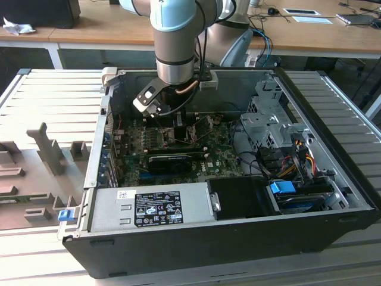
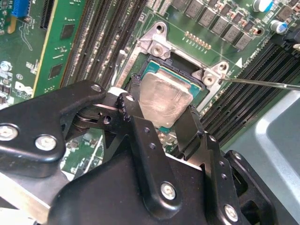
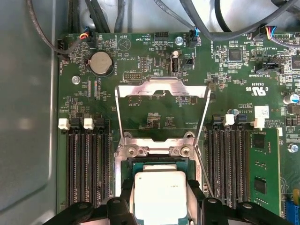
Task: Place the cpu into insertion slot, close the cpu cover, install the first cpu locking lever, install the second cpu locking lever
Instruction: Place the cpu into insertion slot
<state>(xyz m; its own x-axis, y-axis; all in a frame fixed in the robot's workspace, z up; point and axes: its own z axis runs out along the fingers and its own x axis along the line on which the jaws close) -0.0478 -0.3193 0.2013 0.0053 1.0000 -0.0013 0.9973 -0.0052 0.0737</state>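
Silvery cpu (image 2: 164, 98) clamped by its edges between jaws over insertion slot (image 2: 180, 65), cpu cover (image 3: 140, 88) raised.

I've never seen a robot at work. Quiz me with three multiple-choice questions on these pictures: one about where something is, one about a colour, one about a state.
1. Where is the chip? A on the floor; B held by the gripper at the socket; C in a person's hand.
2. What colour is the circuit board? A red; B white; C green.
3. The metal cover frame is: A flipped open; B shut over the chip; C missing.
Answers: 1 B, black fingers clasp the chip's two sides. 2 C, green shows all around the socket. 3 A, the frame stands swung up, chip uncovered.
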